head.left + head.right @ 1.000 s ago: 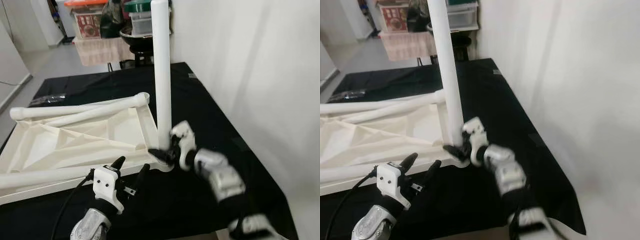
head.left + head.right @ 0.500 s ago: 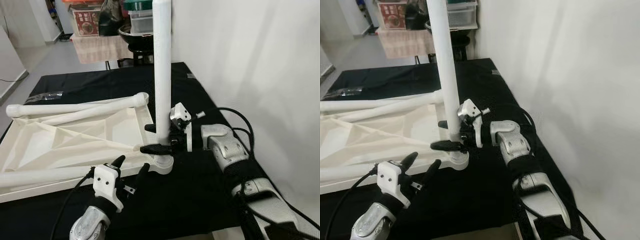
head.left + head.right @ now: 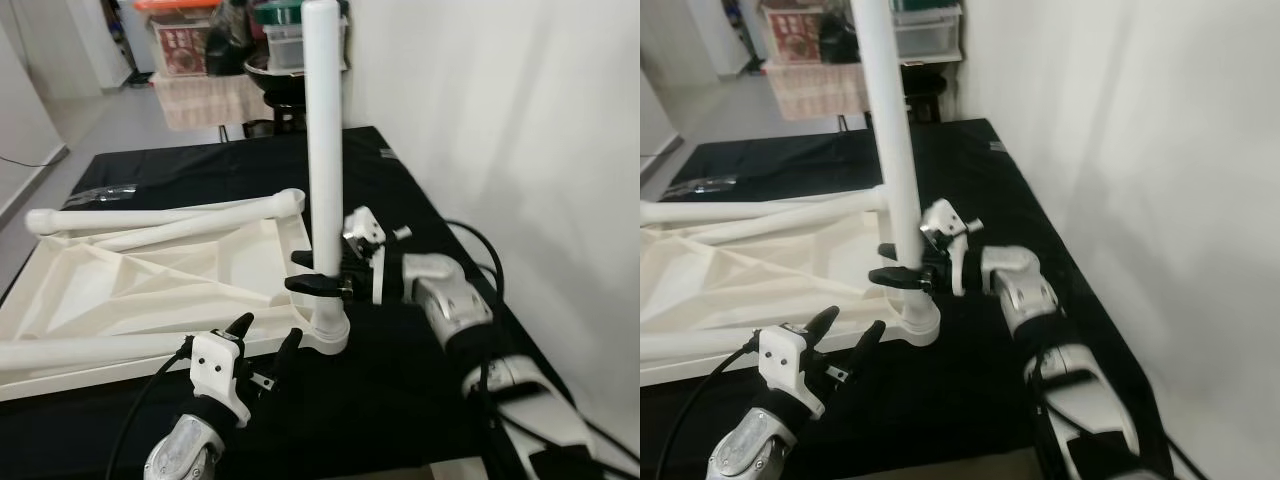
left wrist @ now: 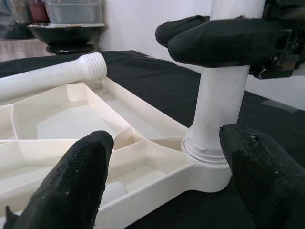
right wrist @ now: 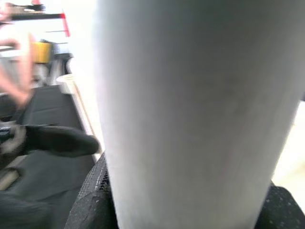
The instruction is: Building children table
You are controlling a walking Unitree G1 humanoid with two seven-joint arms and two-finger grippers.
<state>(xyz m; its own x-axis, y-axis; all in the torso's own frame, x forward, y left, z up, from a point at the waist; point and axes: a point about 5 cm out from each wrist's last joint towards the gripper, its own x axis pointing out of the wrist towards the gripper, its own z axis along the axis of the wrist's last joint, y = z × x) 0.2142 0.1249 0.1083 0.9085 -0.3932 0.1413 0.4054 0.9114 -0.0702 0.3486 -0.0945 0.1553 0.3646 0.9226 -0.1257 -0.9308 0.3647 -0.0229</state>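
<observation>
Loose legs (image 3: 160, 213): two lying flat across the far edge of the upside-down top (image 3: 150, 290), long axes running left-right. A third (image 3: 90, 350) lies along the near edge.
Left gripper (image 3: 262, 343): hovering low at the near edge of the top, jaws spread wide with nothing in them, pointed at the corner socket (image 4: 209, 164). The upright leg sits just ahead of it and a bit to its right.
Upright leg (image 3: 324, 150): standing in the near-right corner socket, long axis straight up, base seated in the collar as far as I can tell.
Right gripper (image 3: 318, 272): reaching in from the right, jaws closed around the leg low down, just above the socket. It's clearly the arm on the job.
Tabletop (image 3: 420, 200): black cloth, everything sits on it, wall close on the right.
Next move, my guess: twisting the leg about its vertical axis to screw it home, so the grip has to stay square to the leg.
</observation>
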